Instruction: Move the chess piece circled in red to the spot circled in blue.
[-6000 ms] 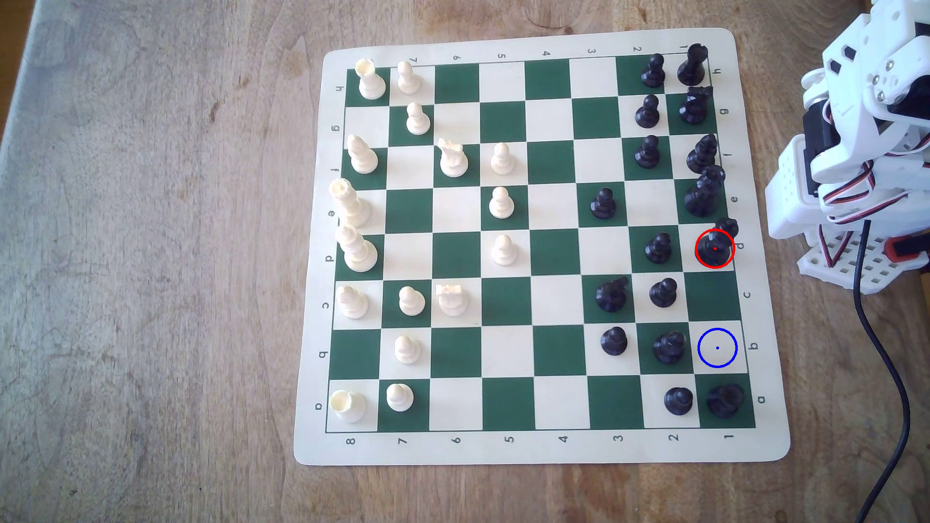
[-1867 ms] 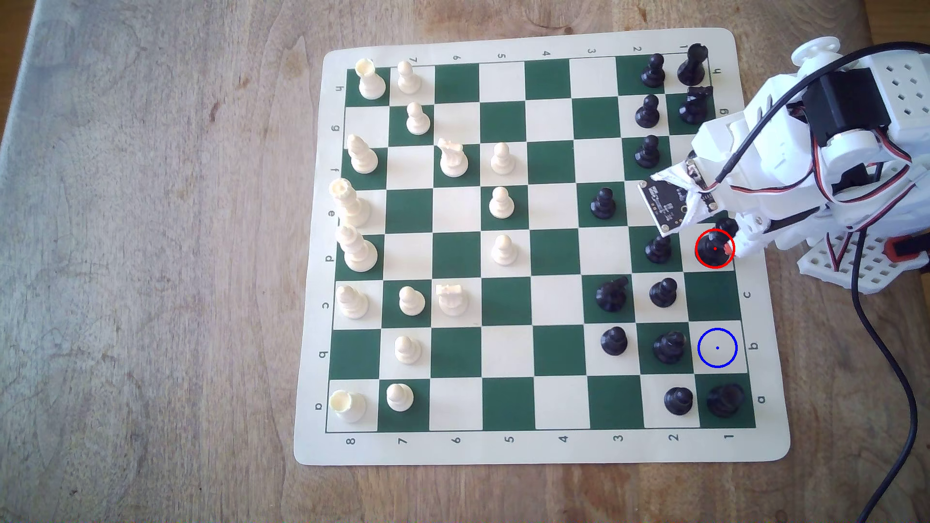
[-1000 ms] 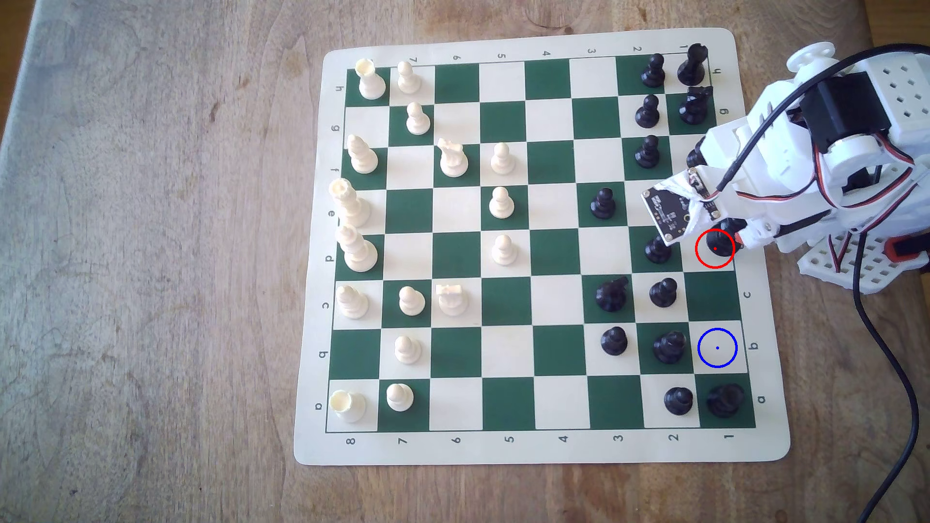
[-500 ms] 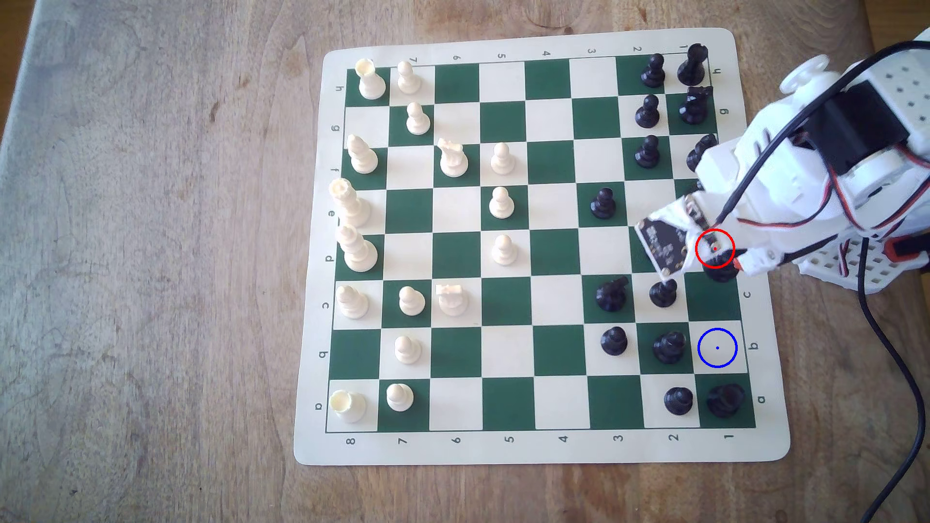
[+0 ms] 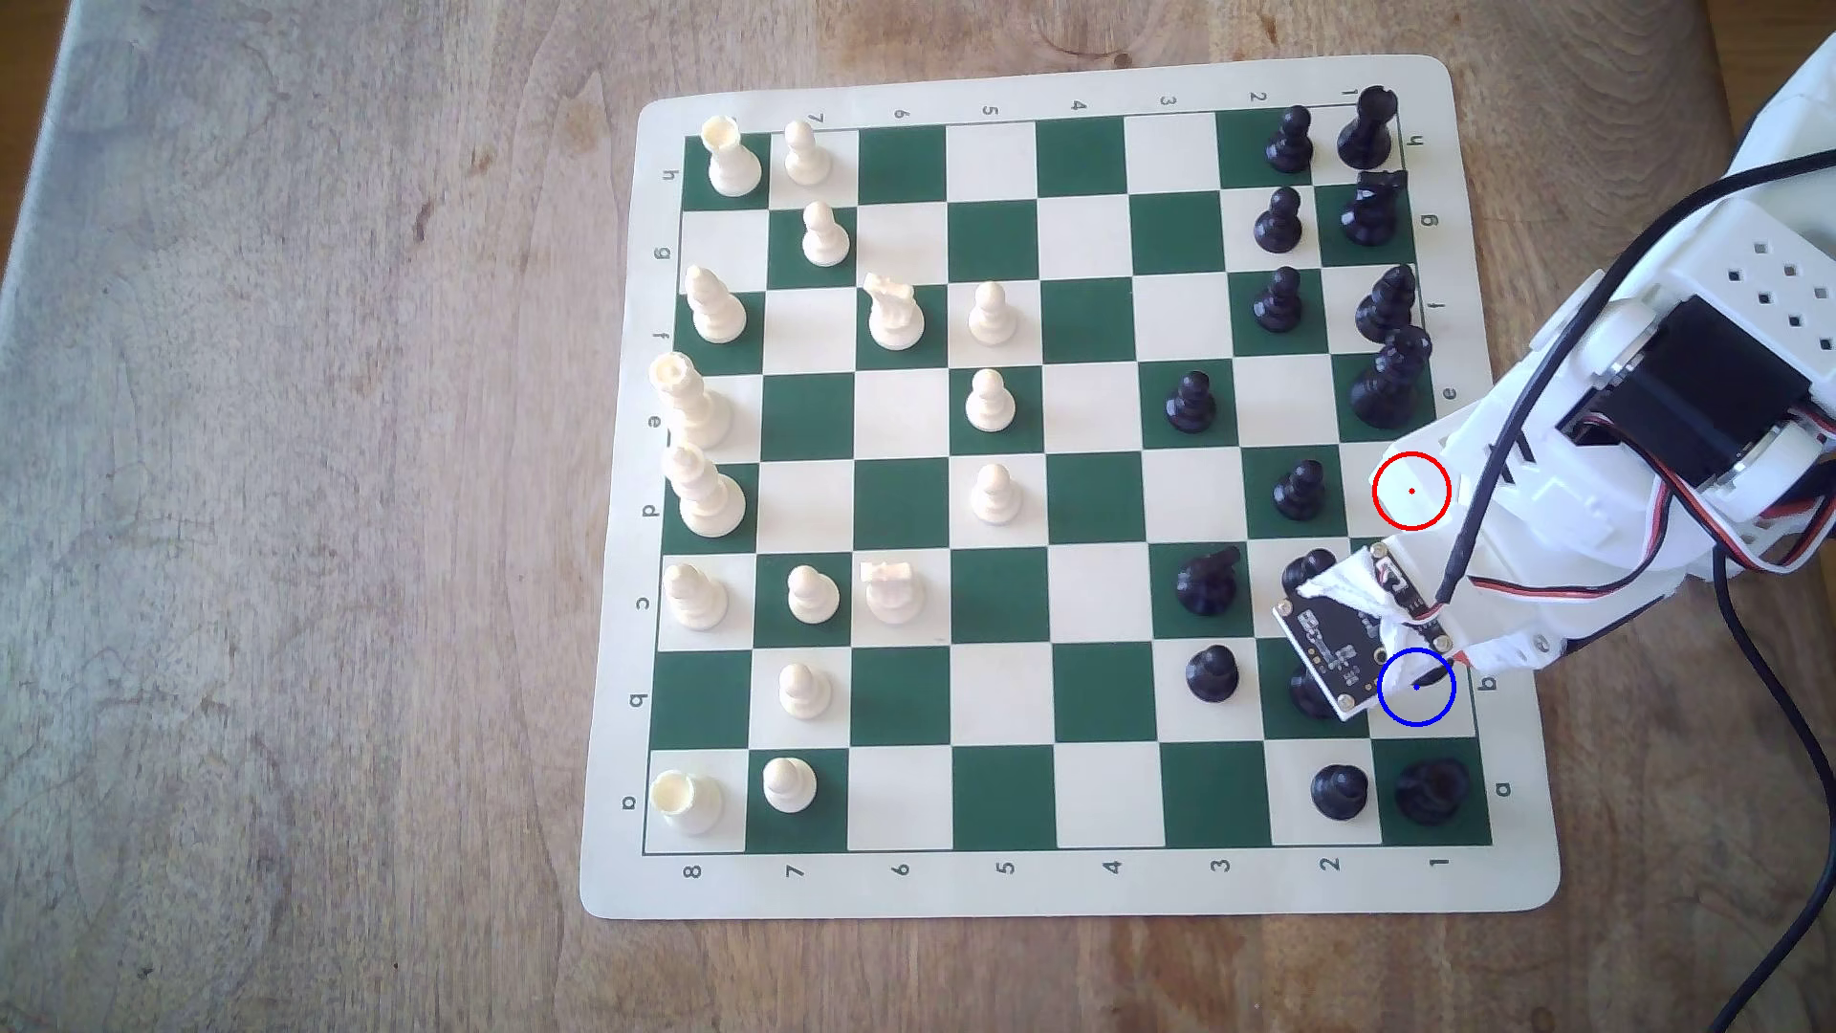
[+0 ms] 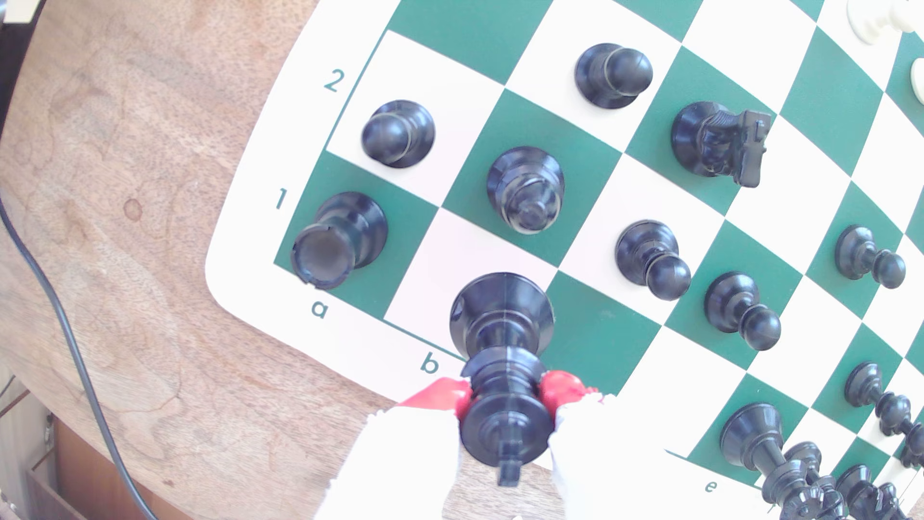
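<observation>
Board border (image 5: 1093,889): letters a–h, numbers 1–8

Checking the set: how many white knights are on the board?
2 white knights: one on f6, one on c6. The arm hides a few squares at the exterior view's right.

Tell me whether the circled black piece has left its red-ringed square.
Yes. The chess piece, clamped in the gripper, has travelled down the board's edge rank to the spot.

b2 piece (image 5: 1309,695) half-hidden, prob. bishop
</observation>
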`<control>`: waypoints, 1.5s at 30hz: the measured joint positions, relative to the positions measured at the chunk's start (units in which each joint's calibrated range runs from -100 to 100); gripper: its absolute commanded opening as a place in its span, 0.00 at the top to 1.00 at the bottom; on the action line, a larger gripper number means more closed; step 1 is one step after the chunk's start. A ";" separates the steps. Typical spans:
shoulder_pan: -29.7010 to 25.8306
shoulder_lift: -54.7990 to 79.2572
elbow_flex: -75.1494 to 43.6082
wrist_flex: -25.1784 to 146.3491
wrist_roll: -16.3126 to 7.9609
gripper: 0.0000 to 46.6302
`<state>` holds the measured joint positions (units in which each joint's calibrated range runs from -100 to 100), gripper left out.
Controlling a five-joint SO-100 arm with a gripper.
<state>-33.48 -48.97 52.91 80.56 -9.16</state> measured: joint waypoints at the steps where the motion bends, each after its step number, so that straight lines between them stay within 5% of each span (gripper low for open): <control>1: -0.66 0.34 0.00 -0.72 -0.15 0.94; 45: -4.06 4.44 7.50 -8.76 -1.12 0.93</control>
<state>-37.54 -44.53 60.42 71.79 -10.28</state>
